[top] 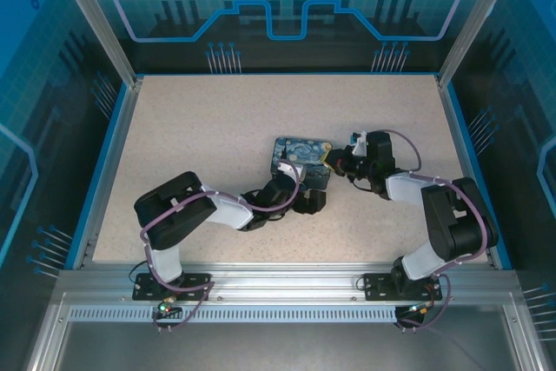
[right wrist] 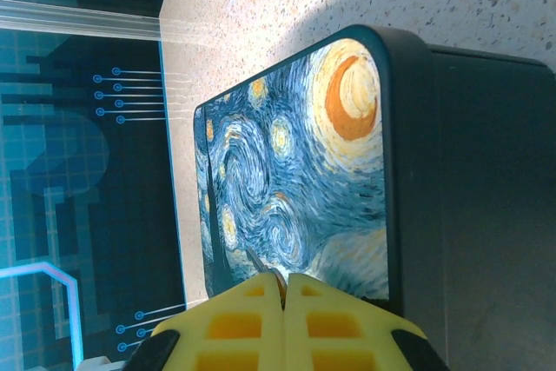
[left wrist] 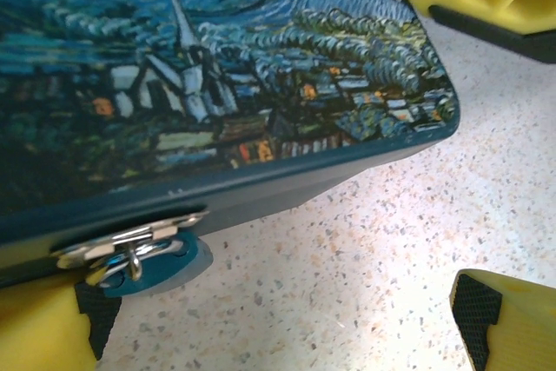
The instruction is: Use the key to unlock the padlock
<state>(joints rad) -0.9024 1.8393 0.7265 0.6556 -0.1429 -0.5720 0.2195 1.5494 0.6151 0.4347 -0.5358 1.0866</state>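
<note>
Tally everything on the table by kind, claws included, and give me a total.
Painted box: 1
Metal clasp on the box's edge: 1
Claws: 2 (left claw open, right claw shut)
Padlock: 1
Key: 1
Total: 6

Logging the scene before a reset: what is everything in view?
box: one, blue-and-yellow swirl painting, mid-table
clasp: one, silver with teal padlock hanging from it, box's near edge
key: one, thin dark sliver, poking from right fingertips
table: one, speckled beige, blue rim
walls: three, blue printed panels, around table
left gripper: one, yellow fingers, open, at box's near edge
right gripper: one, yellow fingers, shut on key, at box's right edge
</note>
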